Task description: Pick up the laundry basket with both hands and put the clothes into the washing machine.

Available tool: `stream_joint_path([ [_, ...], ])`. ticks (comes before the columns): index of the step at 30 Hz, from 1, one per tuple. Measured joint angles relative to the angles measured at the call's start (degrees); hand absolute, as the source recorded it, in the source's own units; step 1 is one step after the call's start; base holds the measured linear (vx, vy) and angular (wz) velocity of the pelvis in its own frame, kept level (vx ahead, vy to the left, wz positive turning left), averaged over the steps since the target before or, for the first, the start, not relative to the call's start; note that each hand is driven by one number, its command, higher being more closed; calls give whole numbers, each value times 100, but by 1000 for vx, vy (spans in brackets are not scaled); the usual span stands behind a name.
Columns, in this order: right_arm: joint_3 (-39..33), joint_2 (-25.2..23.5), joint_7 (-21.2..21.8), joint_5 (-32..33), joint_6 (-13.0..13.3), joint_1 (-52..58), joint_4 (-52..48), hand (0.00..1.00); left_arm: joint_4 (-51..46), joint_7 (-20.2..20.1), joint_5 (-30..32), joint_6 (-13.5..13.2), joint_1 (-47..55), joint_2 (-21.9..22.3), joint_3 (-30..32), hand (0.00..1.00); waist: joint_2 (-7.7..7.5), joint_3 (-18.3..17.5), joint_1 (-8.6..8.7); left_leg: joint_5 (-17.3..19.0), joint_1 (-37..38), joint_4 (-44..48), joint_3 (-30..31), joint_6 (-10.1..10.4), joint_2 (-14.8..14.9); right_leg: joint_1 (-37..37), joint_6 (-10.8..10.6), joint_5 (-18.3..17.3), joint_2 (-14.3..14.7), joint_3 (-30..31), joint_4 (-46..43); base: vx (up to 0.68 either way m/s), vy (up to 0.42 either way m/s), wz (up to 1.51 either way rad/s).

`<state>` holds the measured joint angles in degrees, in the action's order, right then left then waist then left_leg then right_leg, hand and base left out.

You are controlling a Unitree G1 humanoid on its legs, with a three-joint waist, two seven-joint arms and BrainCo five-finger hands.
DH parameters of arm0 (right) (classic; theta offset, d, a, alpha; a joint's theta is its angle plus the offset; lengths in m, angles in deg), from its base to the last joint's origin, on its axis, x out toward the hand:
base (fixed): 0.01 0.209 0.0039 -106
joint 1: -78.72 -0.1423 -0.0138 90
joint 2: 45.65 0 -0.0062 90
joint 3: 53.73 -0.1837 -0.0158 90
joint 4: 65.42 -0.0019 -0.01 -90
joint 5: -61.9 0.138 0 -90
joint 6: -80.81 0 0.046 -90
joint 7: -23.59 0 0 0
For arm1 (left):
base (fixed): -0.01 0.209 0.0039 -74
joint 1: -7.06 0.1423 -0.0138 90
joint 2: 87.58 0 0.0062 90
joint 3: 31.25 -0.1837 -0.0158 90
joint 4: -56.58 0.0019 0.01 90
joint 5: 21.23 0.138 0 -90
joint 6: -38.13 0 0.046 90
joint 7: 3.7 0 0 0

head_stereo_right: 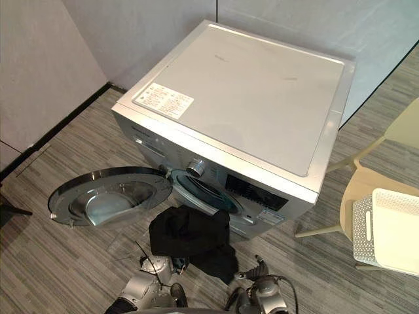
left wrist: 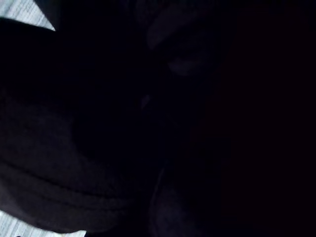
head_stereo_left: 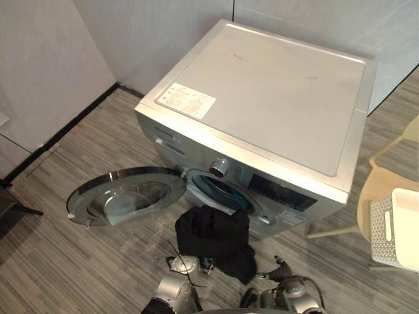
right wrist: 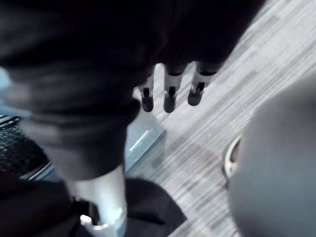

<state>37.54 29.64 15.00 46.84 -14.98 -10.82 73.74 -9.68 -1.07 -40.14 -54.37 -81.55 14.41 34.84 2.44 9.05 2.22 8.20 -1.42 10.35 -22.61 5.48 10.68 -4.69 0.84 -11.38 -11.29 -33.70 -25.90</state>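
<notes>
A black garment [head_stereo_left: 213, 235] hangs bunched in front of the lower lip of the drum opening [head_stereo_left: 219, 191] of the silver washing machine [head_stereo_left: 262, 98]. The round door [head_stereo_left: 124, 193] is swung wide open to the left. My left hand [head_stereo_left: 183, 265] is right below the garment's left part and touches it; in the left wrist view the dark cloth [left wrist: 98, 148] covers nearly everything. My right hand [head_stereo_left: 288, 284] is low on the right, just beside the garment's lower corner, with straight fingers [right wrist: 168, 94] over the floor, holding nothing. The white laundry basket [head_stereo_left: 399, 226] rests on a chair at the right.
The pale yellow chair [head_stereo_left: 376, 186] stands close to the machine's right front corner. Grey walls run behind and to the left of the machine. Striped grey floor [head_stereo_left: 78, 261] lies open in front of the door.
</notes>
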Motion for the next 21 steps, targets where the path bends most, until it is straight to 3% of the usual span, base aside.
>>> stream_joint_path([
  [1, 80, -31, 1, 102, 45, 12, -89, 0, 29, 16, 0, 2, -9, -12, 147, 100, 26, 23, 15, -4, 54, 29, -64, -18, 56, -436, 5, -18, -173, 130, -736, -51, 43, -32],
  [2, 203, -72, 0, 127, 76, -2, -152, 0, 38, 46, 0, -4, -40, -15, 364, 100, 15, 27, 7, -3, 8, 94, -140, -20, 72, -697, -164, -73, -161, 332, -482, -56, 17, -29],
  [3, 281, -102, -1, 146, 77, -2, -190, 0, 42, 90, -6, -10, -65, -31, 451, 100, -159, -9, 12, 0, -20, 132, -171, -19, 7, -744, -112, 243, -196, 366, -213, -46, -49, -15],
  [4, 459, -99, 5, 145, 76, 15, -226, 0, 181, 178, -12, -18, -186, -41, 499, 100, -240, 28, 19, 26, -47, 188, -199, -27, -67, -759, -77, 287, -306, 352, -104, -25, -75, -9],
  [9, 567, 53, -8, 91, 76, 9, -389, 0, 214, 389, -13, -19, -252, 199, 706, 100, -58, 192, 29, 155, -147, 436, -458, -12, 71, -852, -111, 247, -162, 424, 116, -59, -54, -31],
  [14, 810, 231, -42, 230, 98, -21, -627, 0, 322, 693, -424, -25, -260, 353, 1283, 100, 48, 410, 38, 672, -462, 1607, -831, -35, 636, -1142, 15, 75, 166, 803, -24, -93, -42, -54],
  [16, 840, 265, -86, 377, 121, -84, -678, 0, 332, 830, -602, -50, -305, 357, 1487, 100, 57, 559, 72, 629, -745, 2171, -586, -107, 773, -1189, 9, 25, 220, 893, -61, -118, -63, -24],
  [17, 825, 269, -172, 478, 167, -141, -741, 0, 334, 961, -801, -73, -376, 349, 1576, 100, 8, 756, 191, 466, -1208, 2782, -156, -263, 885, -1196, 89, 5, 222, 908, -41, -124, -61, 4],
  [18, 826, 283, -208, 524, 175, -145, -787, 0, 334, 1012, -871, -83, -410, 339, 1579, 100, -35, 814, 189, 471, -1357, 2894, -31, -307, 883, -1234, 103, 12, 213, 935, -38, -146, -39, 1],
  [21, 821, 281, -393, 606, 180, -343, -790, 0, 333, 1212, -1139, -203, -615, 321, 1828, 100, -241, 1151, 172, 465, -1532, 2096, 310, -274, 645, -1565, 177, 71, 111, 1202, -162, -97, 34, -35],
])
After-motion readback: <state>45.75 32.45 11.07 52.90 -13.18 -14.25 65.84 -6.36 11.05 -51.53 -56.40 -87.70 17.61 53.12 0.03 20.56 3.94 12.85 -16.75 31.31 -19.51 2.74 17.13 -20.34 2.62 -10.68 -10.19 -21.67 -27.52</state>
